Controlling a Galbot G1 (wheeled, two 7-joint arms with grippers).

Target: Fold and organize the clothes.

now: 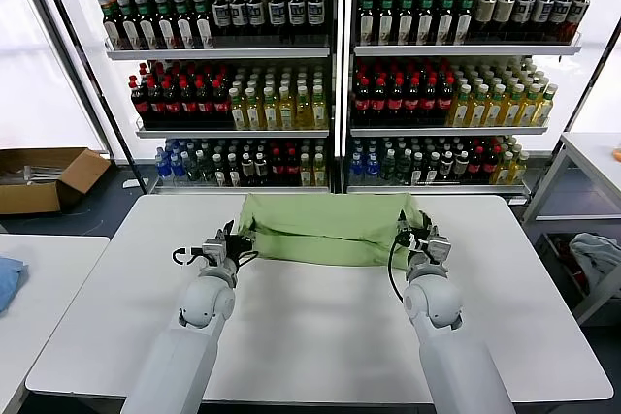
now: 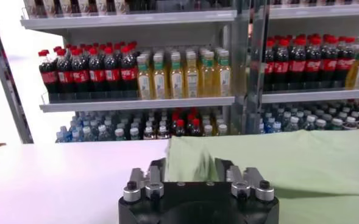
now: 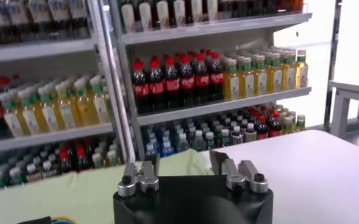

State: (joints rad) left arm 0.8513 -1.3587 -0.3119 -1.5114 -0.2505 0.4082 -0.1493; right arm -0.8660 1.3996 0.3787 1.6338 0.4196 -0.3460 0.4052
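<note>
The clothes (image 1: pixel 325 230), a light green shirt, lie folded into a long band across the far half of the white table (image 1: pixel 310 336). My left gripper (image 1: pixel 236 244) sits at the band's left end and my right gripper (image 1: pixel 412 233) at its right end. In the left wrist view the left gripper (image 2: pixel 190 169) is open, its jaws spread wide with a corner of the green cloth (image 2: pixel 277 164) lying loose between them. The right gripper (image 3: pixel 184 163) is open too, with the shirt's edge (image 3: pixel 75 189) between and beyond its fingers.
Tall shelves of bottles (image 1: pixel 330 75) stand just behind the table. A cardboard box (image 1: pixel 44 176) is on the floor at the left. A side table on the left carries a blue cloth (image 1: pixel 8 278). A pale cloth bundle (image 1: pixel 594 254) lies at the right.
</note>
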